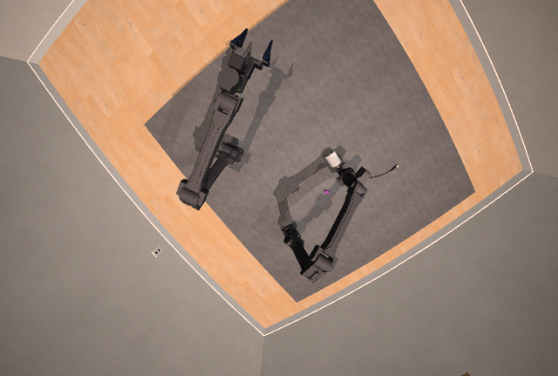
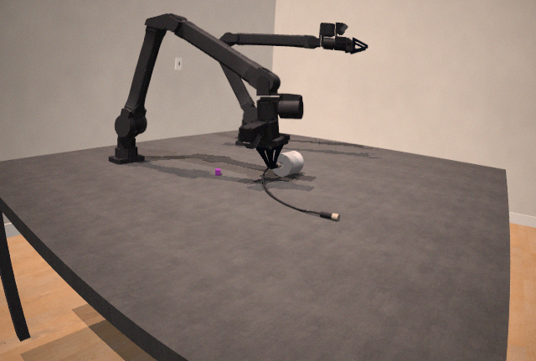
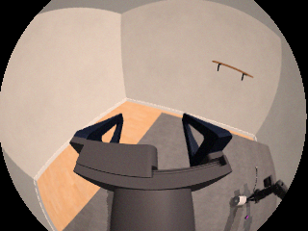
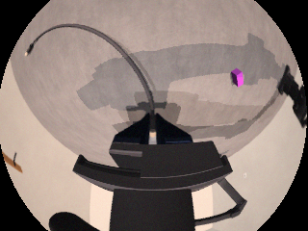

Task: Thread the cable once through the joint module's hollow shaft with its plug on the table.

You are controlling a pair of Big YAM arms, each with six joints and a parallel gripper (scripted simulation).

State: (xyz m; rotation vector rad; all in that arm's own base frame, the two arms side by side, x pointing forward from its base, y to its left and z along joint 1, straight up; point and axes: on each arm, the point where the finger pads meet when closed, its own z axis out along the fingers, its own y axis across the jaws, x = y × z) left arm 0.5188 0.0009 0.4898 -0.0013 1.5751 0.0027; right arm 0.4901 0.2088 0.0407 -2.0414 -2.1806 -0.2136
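Note:
The white cylindrical joint module (image 2: pixel 291 162) lies on its side on the grey table; it also shows in the overhead view (image 1: pixel 332 158). My right gripper (image 2: pixel 270 165) points down just in front of the module's open end and is shut on the black cable (image 2: pixel 289 203). In the right wrist view the cable (image 4: pixel 122 54) runs out from between the shut fingers. The cable curves away over the table to its plug (image 2: pixel 331 215), which rests on the surface, also seen from above (image 1: pixel 396 166). My left gripper (image 2: pixel 357 45) is open and empty, held high and far from the module.
A small magenta cube (image 2: pixel 218 172) sits on the table to the left of the module. The left arm stretches out over the table's far edge (image 1: pixel 252 51). A wooden floor surrounds the table.

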